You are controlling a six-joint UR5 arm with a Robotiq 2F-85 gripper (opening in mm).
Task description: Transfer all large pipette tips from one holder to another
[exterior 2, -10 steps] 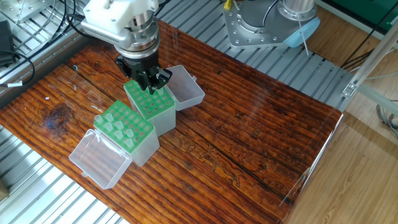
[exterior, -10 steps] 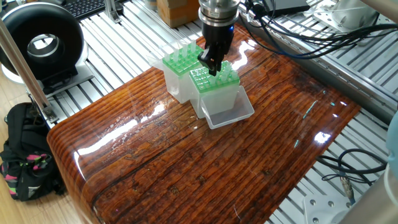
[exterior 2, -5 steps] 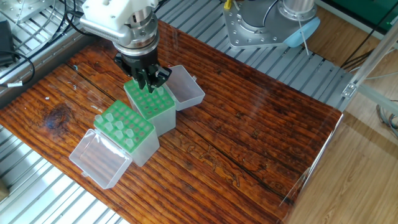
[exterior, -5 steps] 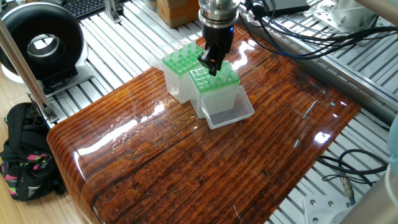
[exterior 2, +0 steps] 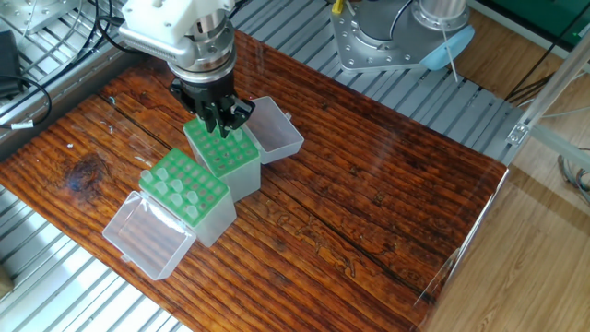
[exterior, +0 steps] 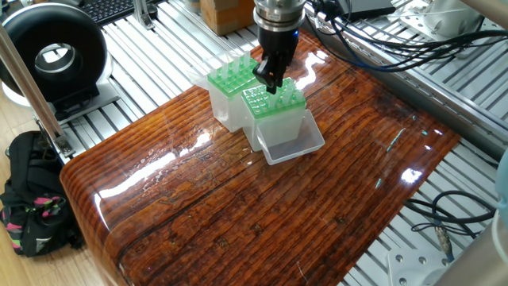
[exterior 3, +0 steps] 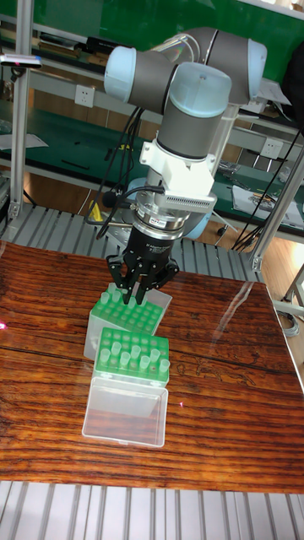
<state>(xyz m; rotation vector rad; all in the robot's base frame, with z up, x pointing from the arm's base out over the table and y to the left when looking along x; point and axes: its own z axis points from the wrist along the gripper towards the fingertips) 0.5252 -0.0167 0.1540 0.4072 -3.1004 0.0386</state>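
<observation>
Two translucent holders with green tops stand side by side. The holder (exterior 2: 184, 191) (exterior: 230, 81) (exterior 3: 133, 352) nearer its flat lid carries several large pipette tips (exterior 2: 175, 187) (exterior 3: 135, 346), whitish cones standing upright. My gripper (exterior 2: 216, 118) (exterior: 270, 83) (exterior 3: 133, 292) hangs just above the other holder (exterior 2: 224, 153) (exterior: 275, 107) (exterior 3: 125, 318), fingers pointing down with a narrow gap and nothing seen between them. A few tips (exterior 3: 110, 297) stand at that holder's far left corner.
Each holder's clear lid lies open beside it: one lid (exterior 2: 146, 236) toward the table edge, the other lid (exterior 2: 277, 129) (exterior: 290, 143) past the gripper. A black round device (exterior: 51, 56) and a bag (exterior: 32, 199) sit off the wooden table.
The gripper has stayed above the holder beneath it. The holders and lids have not moved.
</observation>
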